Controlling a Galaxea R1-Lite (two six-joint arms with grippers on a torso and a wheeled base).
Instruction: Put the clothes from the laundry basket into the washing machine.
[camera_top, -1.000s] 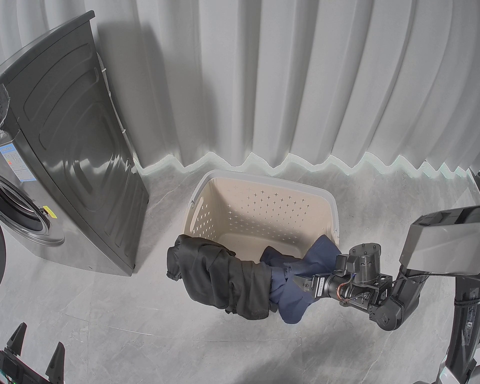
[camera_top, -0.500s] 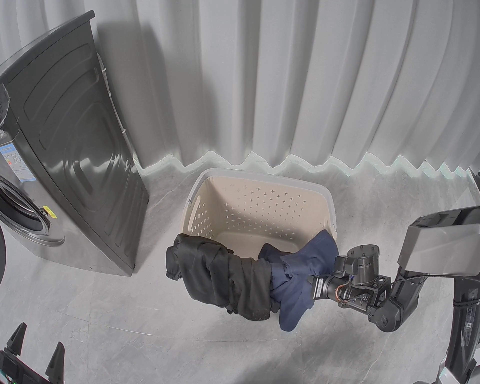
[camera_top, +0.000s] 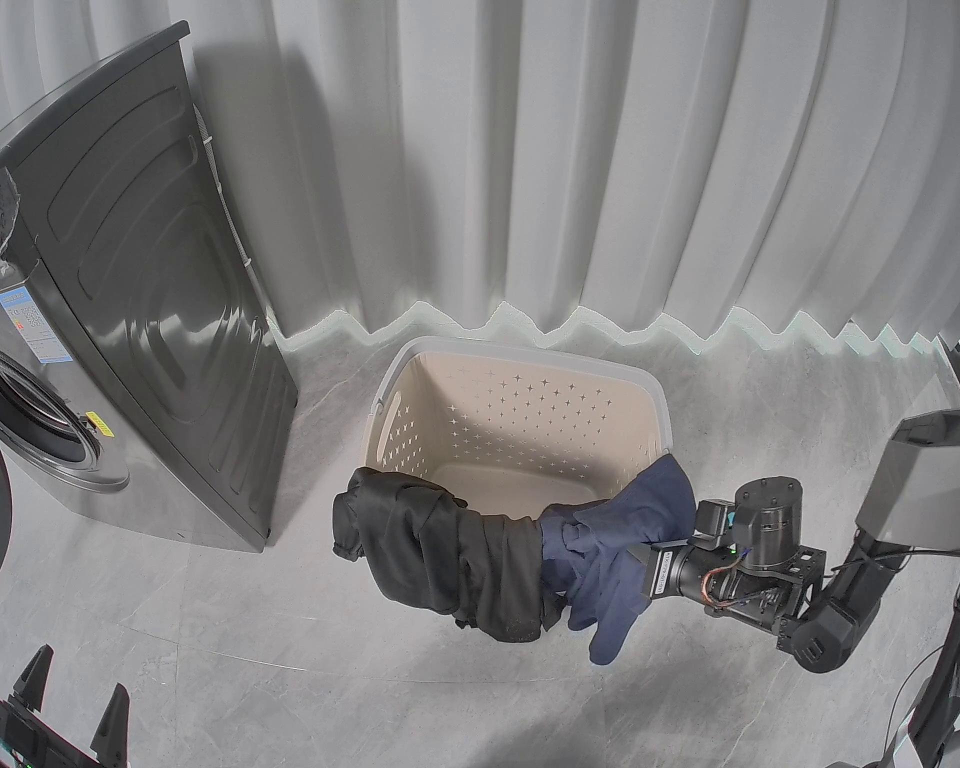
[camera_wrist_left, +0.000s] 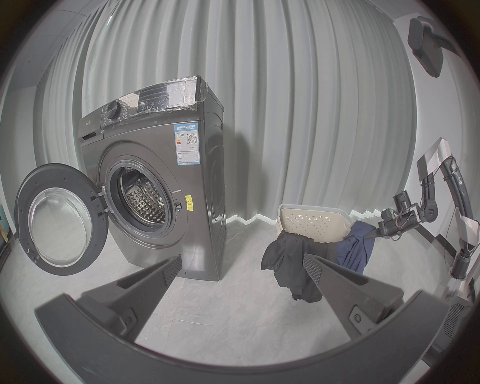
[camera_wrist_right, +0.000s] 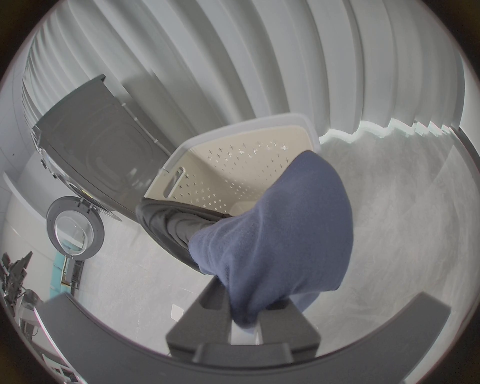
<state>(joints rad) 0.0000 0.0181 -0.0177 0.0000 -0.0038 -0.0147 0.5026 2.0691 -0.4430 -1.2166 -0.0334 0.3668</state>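
A beige laundry basket stands on the floor ahead. A black garment hangs over its near rim. Beside it a navy blue garment stretches from that rim to my right gripper, which is shut on the cloth at the basket's right front corner. The right wrist view has the blue garment bunched between the fingers. My left gripper hangs open low at the left, holding nothing. The washing machine stands left with its door swung open and its drum exposed.
White pleated curtains close off the back. The grey floor between basket and washer is bare. In the left wrist view the basket sits to the right of the machine, a short gap between them.
My right gripper has closed on the blue garment and lifted it a little. The basket shifted slightly. The left arm stayed still.
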